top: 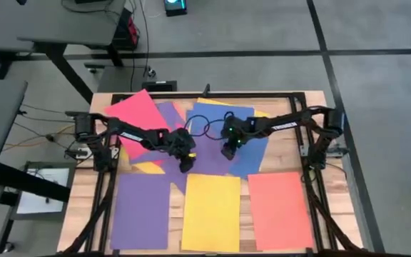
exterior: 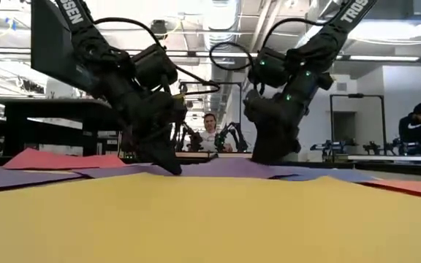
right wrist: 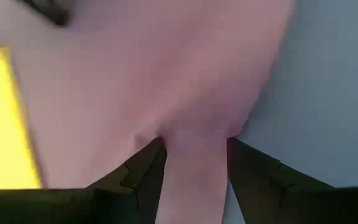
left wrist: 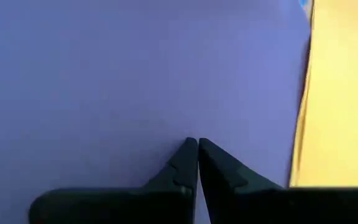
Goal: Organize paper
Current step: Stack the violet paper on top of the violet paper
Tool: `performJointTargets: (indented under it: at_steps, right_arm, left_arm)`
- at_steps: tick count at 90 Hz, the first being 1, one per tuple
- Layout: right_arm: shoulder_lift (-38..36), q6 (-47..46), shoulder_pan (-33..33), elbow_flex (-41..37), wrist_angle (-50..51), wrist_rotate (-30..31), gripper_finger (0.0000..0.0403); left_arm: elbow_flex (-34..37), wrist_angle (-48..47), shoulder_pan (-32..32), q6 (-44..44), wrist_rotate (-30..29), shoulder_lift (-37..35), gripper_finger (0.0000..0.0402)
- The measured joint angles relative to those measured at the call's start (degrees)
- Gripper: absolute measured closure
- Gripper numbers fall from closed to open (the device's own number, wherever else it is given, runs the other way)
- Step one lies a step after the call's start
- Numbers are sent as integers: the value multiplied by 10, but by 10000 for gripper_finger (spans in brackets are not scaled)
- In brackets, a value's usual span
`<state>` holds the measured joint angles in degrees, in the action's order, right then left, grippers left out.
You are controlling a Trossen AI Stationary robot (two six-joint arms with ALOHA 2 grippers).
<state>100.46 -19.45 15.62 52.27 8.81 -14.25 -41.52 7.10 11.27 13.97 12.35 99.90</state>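
Observation:
A loose pile of paper lies at the table's far middle: a red sheet, a blue sheet and a purple sheet overlap. Nearer the front edge, a purple sheet, a yellow sheet and an orange-red sheet lie flat side by side. My left gripper is shut with its tips down on the pile's purple sheet. My right gripper stands open a little to the right, its tips on the same purple sheet beside the blue one. My left gripper presses its shut fingertips down on the purple sheet's flat face, slanting from above and from the table's left. A yellow sheet's edge runs close by. The sheet lies flat on the table. My right gripper sets both open fingertips on the purple sheet, close to its edge over the blue sheet. It comes from above. The paper shows between the fingers, lying on the pile.
A black frame runs round the tabletop. Bare wood shows to the right of the pile. Beyond the table, people sit in the room with other arms and desks.

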Motion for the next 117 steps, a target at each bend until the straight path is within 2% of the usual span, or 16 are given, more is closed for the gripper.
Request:
performJointTargets:
  at_steps: [7,20,38,52,70,79,90,103,110,117]
  right_arm:
    - [-1,3,-2,2,-10,-27,243]
    - [2,6,-2,0,-7,-28,248]
    - [1,45,-4,0,-67,-41,257]
    - [1,63,-6,0,-103,-105,255]
    - [1,88,-6,0,-129,-222,254]
    - [1,88,-6,0,-140,-252,254]
    - [0,80,-6,0,-137,-232,253]
    - [0,69,-14,0,-116,-122,264]
    - [0,65,-19,1,-97,-76,287]
    - [0,60,-22,1,-73,-52,332]
  left_arm:
    - [0,0,0,-3,0,0,401]
    - [0,1,0,-3,-1,0,401]
    - [0,1,0,-2,-1,0,401]
    - [0,1,0,-5,-1,0,401]
    - [0,-1,0,-13,-1,0,401]
    - [0,-1,0,-14,-1,1,401]
    - [0,-1,0,-14,-1,1,401]
    - [0,-1,0,-14,-1,1,401]
    - [0,2,0,-14,-1,1,401]
    - [0,4,0,-14,-1,1,401]
